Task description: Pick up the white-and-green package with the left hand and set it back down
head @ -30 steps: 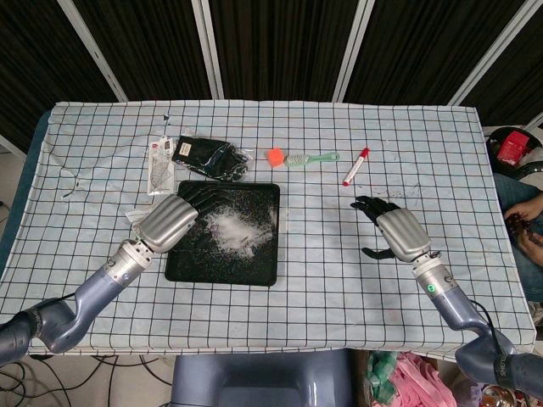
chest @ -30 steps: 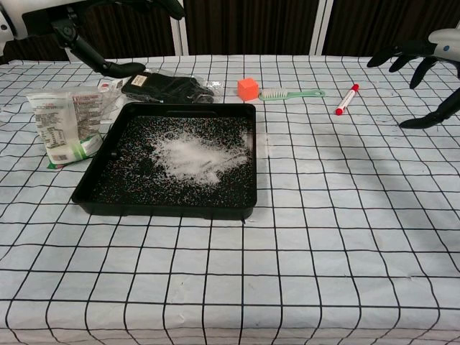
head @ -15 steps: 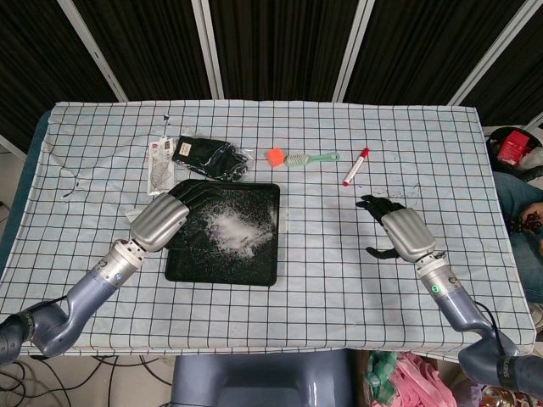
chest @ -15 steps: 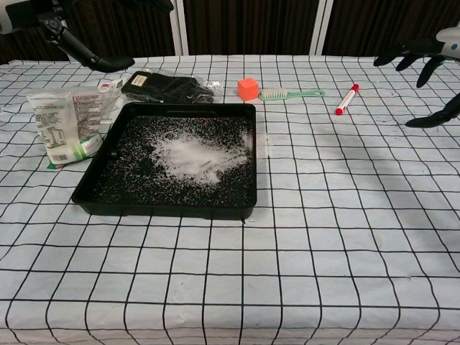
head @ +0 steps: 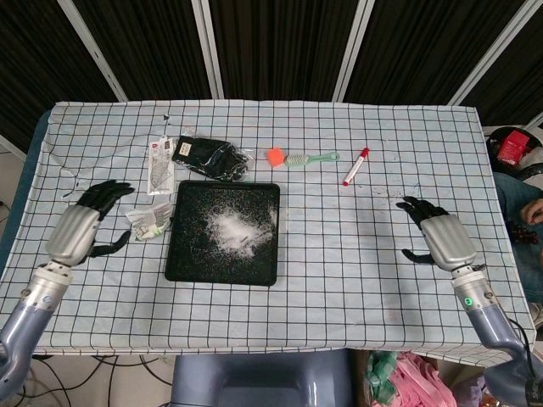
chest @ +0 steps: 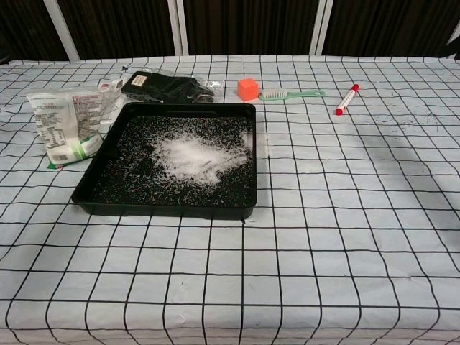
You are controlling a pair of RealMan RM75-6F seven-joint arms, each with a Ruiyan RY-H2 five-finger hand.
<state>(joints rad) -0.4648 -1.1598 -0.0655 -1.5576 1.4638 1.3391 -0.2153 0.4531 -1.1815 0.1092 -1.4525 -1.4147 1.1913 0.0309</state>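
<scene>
Grey left hand (head: 78, 227) empty, fingers spread, beside white-and-green package (head: 148, 223)

The left hand (head: 81, 227) has pulled away from over the black tray (head: 180, 270) — it now sits out to the left, past the white-and-green package (head: 146, 223), fingers spread and holding nothing. The right hand (head: 441, 237) has also drawn outward, toward the right edge of the tabletop (head: 356, 288). Both hands have gone from the chest view — a second ago they showed at its top corners.
</scene>
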